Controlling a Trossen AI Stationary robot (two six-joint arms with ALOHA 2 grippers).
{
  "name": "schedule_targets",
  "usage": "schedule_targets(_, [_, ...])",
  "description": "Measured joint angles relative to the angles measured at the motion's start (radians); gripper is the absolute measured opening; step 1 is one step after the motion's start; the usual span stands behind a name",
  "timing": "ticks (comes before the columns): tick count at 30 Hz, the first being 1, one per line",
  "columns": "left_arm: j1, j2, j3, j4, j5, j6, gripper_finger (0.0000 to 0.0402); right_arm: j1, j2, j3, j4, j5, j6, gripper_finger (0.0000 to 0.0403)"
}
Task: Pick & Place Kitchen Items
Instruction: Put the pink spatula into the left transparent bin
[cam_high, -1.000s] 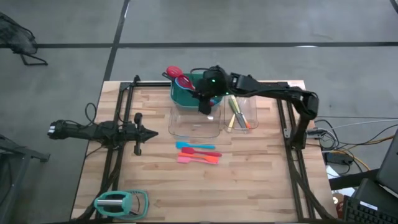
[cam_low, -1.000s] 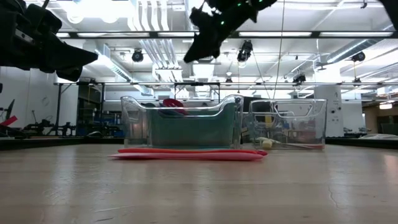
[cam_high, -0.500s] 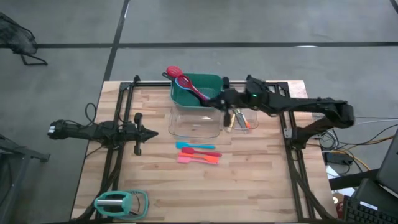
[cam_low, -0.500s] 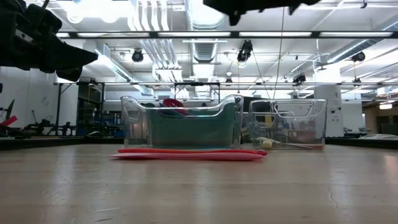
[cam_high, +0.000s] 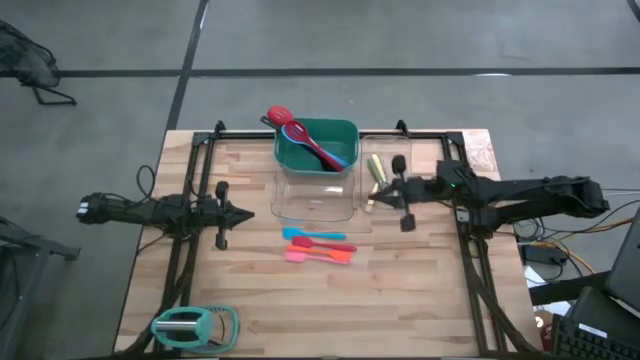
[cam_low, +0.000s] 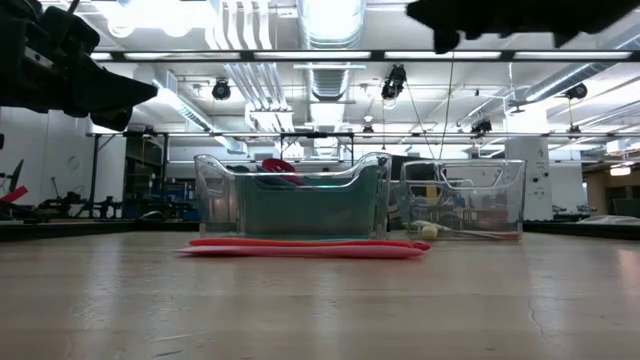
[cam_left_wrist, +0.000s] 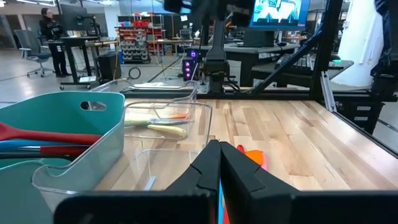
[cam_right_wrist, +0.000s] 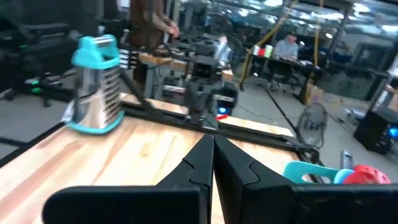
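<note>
Red, blue and pink kitchen items (cam_high: 318, 148) lie in the green bin (cam_high: 340, 130); the red spoon's head (cam_high: 279, 116) sticks out over its far left corner. Yellow and orange ones (cam_high: 378, 172) lie in the right clear bin (cam_high: 390, 160). A blue, a pink, an orange and a red one (cam_high: 318, 246) lie flat on the table. My right gripper (cam_high: 372, 200), shut on nothing, hangs level above the right clear bin, pointing toward the table's left. My left gripper (cam_high: 245, 213) waits shut at the left, also level.
A second clear bin (cam_high: 313, 198) stands just in front of the green one. A mint-green and grey grater (cam_high: 195, 325) lies at the near left corner. Black frame rails (cam_high: 190, 190) run along both sides of the wooden table. People work at desks in the room beyond.
My right gripper has drawn back from above the green bin toward the table's right and near side, rising a little. It has tipped from pointing down to lying level. The utensils and bins have stayed where they were.
</note>
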Motion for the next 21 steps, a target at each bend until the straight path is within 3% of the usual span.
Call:
schedule_targets(11, [0.0,0.0,0.0,0.0,0.0,0.0,0.001,0.012,-0.31,-0.278,0.045,0.121,-0.02,0.0008])
schedule_targets(17, [0.0,0.0,-0.001,0.014,0.0,0.001,0.001,0.012,-0.381,-0.352,0.047,0.142,-0.006,0.0008])
schedule_targets(21, [0.0,0.0,-0.001,0.107,-0.001,-0.046,0.001,0.012,-0.398,-0.383,0.046,0.2,0.015,0.0008])
